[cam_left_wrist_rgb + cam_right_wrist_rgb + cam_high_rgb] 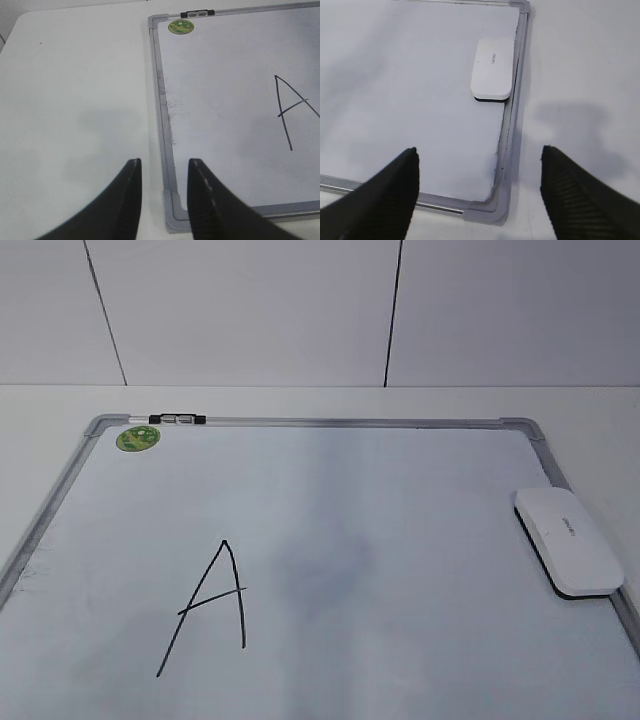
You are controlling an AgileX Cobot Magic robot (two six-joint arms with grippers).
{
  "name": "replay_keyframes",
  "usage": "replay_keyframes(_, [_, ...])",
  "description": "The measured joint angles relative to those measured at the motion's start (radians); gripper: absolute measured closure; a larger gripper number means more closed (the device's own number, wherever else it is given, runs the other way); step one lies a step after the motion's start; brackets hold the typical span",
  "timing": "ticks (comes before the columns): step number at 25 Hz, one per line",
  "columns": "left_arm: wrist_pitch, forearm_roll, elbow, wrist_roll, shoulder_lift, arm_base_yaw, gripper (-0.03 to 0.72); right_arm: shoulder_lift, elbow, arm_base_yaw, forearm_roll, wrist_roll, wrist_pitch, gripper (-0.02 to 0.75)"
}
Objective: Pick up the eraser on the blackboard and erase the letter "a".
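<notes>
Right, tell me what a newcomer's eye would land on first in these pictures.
First, the tall black capital "A" drawn on the lower left of the whiteboard; no lowercase "a" shows. Next, the white eraser lying against the board's right frame edge, untouched. The round green sticker sits in the top-left corner, and the left gripper and the right gripper hang open and empty above the board's near corners.

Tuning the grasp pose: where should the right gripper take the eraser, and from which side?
Probably from above, pinching the eraser across its narrow width at mid-length. It lies flat on the whiteboard, its right long edge against the frame, so that finger has little clearance. The right gripper is open wide, off the near corner.
</notes>
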Motion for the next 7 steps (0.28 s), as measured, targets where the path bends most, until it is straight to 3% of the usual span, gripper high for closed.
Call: replay_keyframes(7, [0.000, 0.000, 0.000, 0.000, 0.000, 0.000, 0.453, 0.000, 0.000, 0.000, 0.000, 0.000, 0.000, 0.158])
